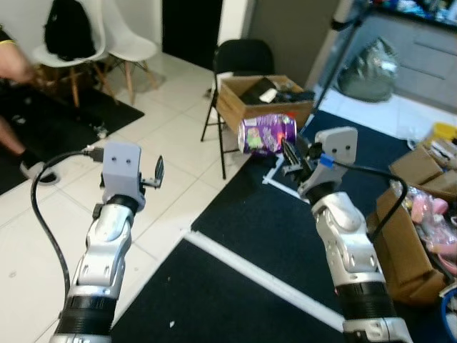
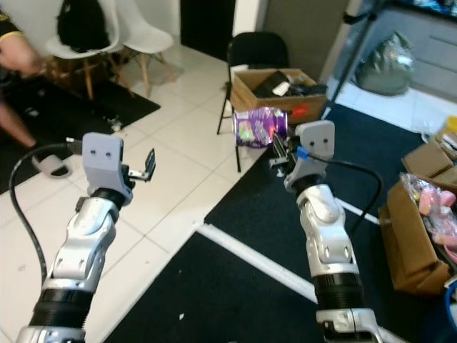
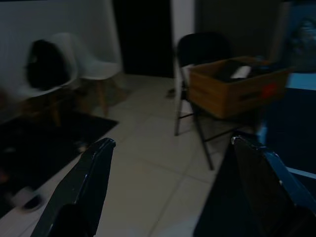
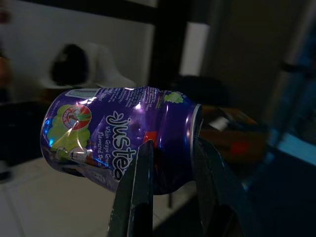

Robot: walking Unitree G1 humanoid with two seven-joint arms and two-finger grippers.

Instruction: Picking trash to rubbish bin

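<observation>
The right gripper (image 4: 170,163) is clamped on one dented purple can (image 1: 266,133), pinching it near its top rim and holding it sideways in the air. Just beyond the can, at 12 o'clock from it, an open cardboard box (image 1: 263,98) sits on the seat of a black folding chair (image 1: 241,57). The left gripper (image 3: 173,163) hangs raised at 9 o'clock of the right one, its two fingers spread wide with nothing between them.

Open white tile lies under and ahead of the left arm; a dark carpet (image 1: 271,236) with a white strip along its edge runs under the right arm. Two white chairs (image 1: 128,44) stand at 11 o'clock, one carrying a black bag (image 1: 68,28). More cardboard boxes (image 1: 407,243) crowd the 3 o'clock side. A person's leg (image 1: 14,139) shows at 9 o'clock.
</observation>
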